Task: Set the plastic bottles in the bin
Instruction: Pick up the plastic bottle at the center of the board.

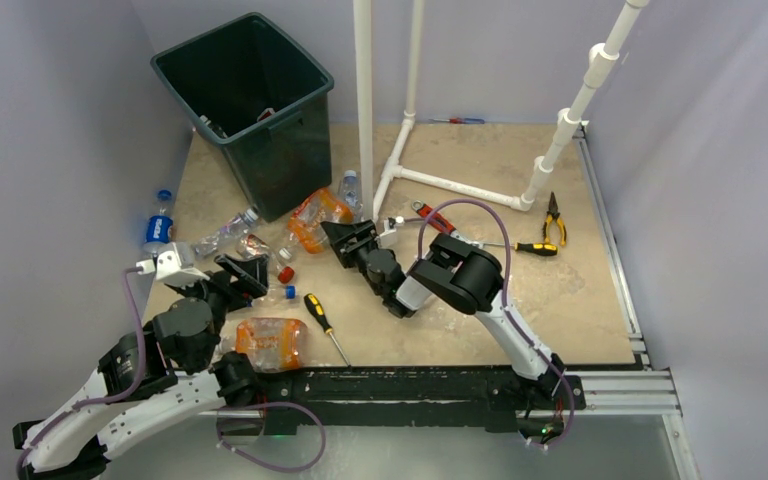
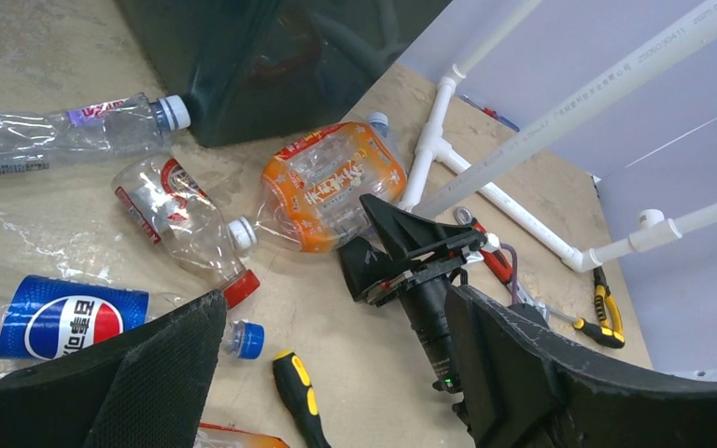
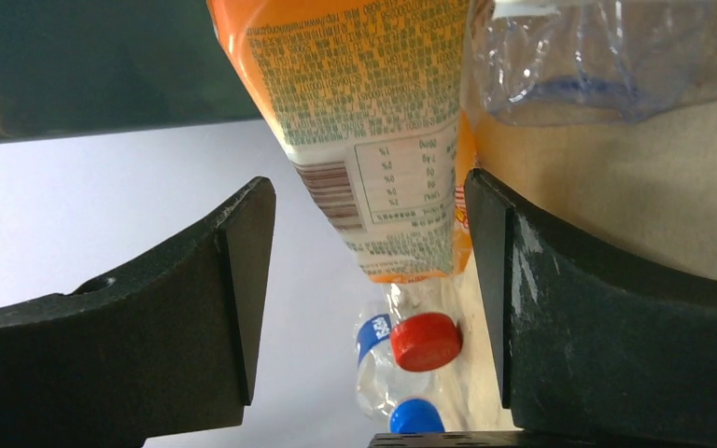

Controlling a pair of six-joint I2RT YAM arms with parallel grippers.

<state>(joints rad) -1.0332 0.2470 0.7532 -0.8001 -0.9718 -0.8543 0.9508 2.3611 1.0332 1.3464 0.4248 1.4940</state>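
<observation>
Right jaws parted, straddling end of orange bottle point(image 1: 318, 215), not yet clamped; bottle at 10 o'clock, axis 8-to-2. Left jaws spread, empty, farther.

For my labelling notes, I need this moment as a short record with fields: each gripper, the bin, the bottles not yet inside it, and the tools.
right gripper: open, one finger on each side of the orange-label bottle, with a gap showing on one side
left gripper: open, holding nothing, close to the Pepsi bottle
bin: upright, far left, beside the orange-label bottle
bottles outside bin: several, including a second orange bottle near the left arm
tools: screwdriver and pliers, neither touched by a gripper
</observation>
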